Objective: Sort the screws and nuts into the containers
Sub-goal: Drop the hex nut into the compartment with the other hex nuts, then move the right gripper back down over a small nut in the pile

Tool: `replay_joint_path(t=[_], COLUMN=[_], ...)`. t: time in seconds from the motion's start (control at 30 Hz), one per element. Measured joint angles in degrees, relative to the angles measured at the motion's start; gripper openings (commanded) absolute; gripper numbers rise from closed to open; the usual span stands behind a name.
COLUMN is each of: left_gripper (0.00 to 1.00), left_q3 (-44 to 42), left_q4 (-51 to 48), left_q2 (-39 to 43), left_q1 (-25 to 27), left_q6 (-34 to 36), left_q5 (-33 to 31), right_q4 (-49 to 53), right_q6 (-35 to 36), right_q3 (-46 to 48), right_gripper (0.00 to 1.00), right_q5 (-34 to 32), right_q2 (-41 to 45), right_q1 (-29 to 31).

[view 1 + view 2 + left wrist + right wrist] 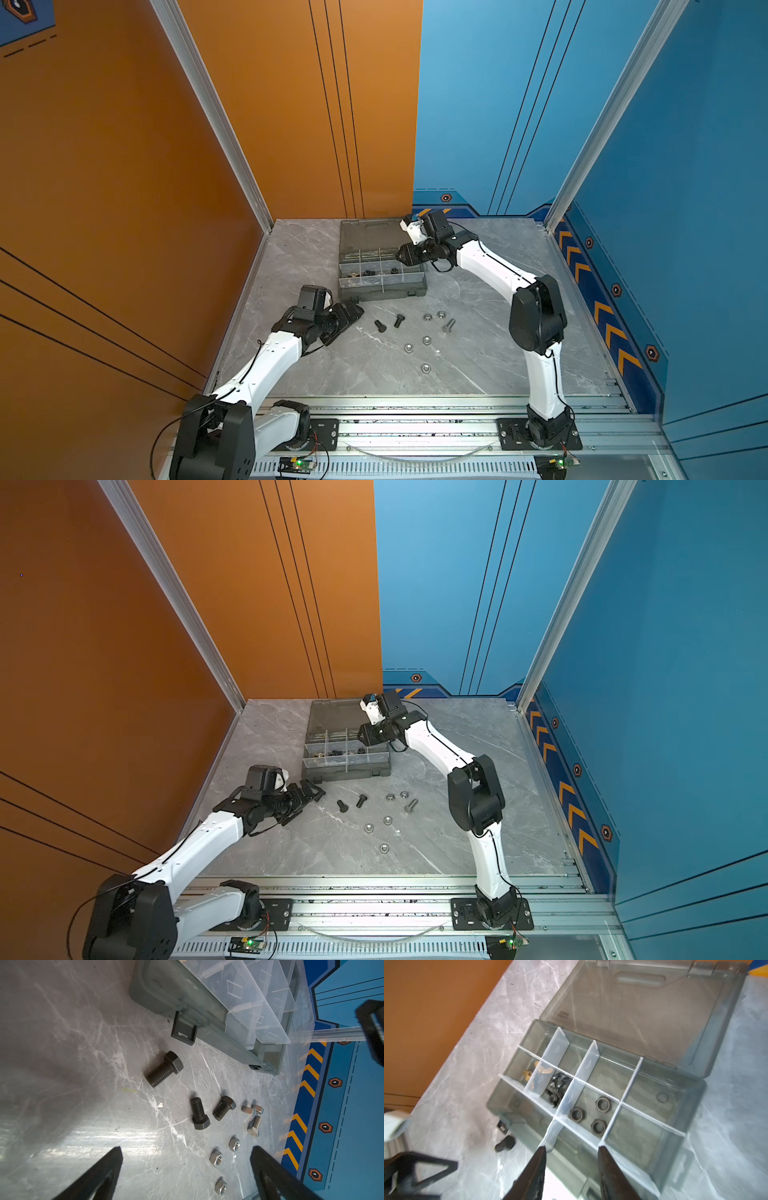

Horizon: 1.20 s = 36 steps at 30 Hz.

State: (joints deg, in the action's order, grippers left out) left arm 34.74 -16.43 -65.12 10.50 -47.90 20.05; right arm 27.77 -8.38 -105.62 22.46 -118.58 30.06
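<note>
While your right gripper (572, 1147) hangs over the organiser case (382, 292) at twelve o'clock on the table (478, 361), its jaws stand parted and empty. Three black nuts (601, 1103) lie in one compartment (588, 1097), black wing nuts (557, 1084) in the next, a brass wing nut (538, 1072) beyond. Your left gripper (186, 1148), at nine o'clock, gapes wide and empty. Loose at the case's six o'clock lie black bolts (380, 325), a silver bolt (449, 325) and silver nuts (426, 340).
</note>
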Motion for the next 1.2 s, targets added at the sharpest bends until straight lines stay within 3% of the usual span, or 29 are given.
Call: replay_joint_path(t=[0.63, 1.2], left_gripper=[0.98, 0.98], left_q3=[1.51, 1.51], left_q4=[-1.03, -1.01], left_q2=[-2.08, -2.1], left_q1=[0.07, 0.39], left_q6=[0.5, 0.48], left_q5=[-0.98, -1.01], right_q4=[11.41, 13.27], right_q6=[9.75, 14.69], right_q3=[20.7, 32.22], right_gripper=[0.49, 0.49], right_q5=[-2.67, -9.16], right_q2=[24.41, 27.32], right_q1=[-0.42, 2.62])
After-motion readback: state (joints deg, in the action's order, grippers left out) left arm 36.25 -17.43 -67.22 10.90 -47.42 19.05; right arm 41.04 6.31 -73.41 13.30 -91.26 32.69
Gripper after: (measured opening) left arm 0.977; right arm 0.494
